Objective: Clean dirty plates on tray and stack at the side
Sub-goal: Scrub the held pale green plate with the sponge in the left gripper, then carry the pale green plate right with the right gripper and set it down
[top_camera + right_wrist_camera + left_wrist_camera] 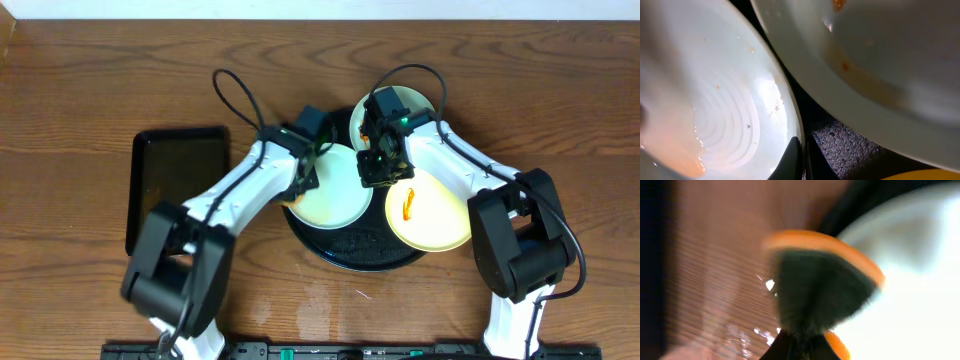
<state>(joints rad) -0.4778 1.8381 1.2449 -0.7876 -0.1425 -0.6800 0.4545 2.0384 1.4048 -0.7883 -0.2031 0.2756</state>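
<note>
Clamped in your left end effector (303, 180), the sponge (820, 290) meets the centre plate (335, 195), which your right end effector (801, 159) pinches steady for scrubbing.

Overhead evenly lit and sharp; left wrist view smeared (motion blur).

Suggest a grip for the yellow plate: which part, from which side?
Pinch the yellow plate by its right rim, coming in from the right. It lies flat, so only the thin edge offers a hold, and that side overhangs the tray, likely leaving room beneath. Its left edge is crowded by the right gripper.
</note>
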